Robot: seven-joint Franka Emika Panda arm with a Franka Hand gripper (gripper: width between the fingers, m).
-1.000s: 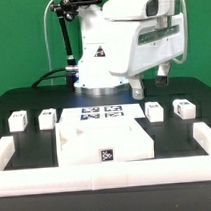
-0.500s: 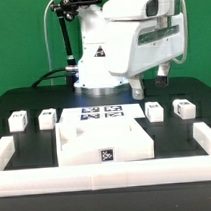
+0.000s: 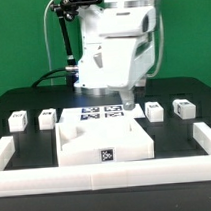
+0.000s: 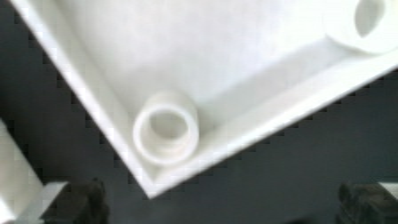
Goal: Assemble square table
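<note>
over the last half second the arm (image 3: 115,43) has swung round: its bulky white head, which hung toward the exterior view's right, now stands in the upper centre of that frame, and the gripper (image 3: 127,100) has come to hang over the marker board (image 3: 102,113), just behind the square slab (image 3: 100,139). nothing on the table has shifted meanwhile. we read this as the approach to a first grasp of the slab, so the assembly looks barely begun. the fingers (image 4: 80,198) are spread most of the way and grasp nothing. in the wrist view their dark tips frame a corner of the slab and hang clear of it. the slab's rimmed underside faces up there, with a round socket (image 4: 164,130) by that corner and part of another socket (image 4: 368,25) further along the rim. the slab lies in the lower centre of the exterior view, inside the long white rail (image 3: 11,156). no leg is fitted yet: a leg (image 3: 16,120) and a second leg (image 3: 46,118) sit on the exterior view's left, a third leg (image 3: 154,111) and a fourth leg (image 3: 182,108) on its right, all loose, and only the third is near the gripper
</note>
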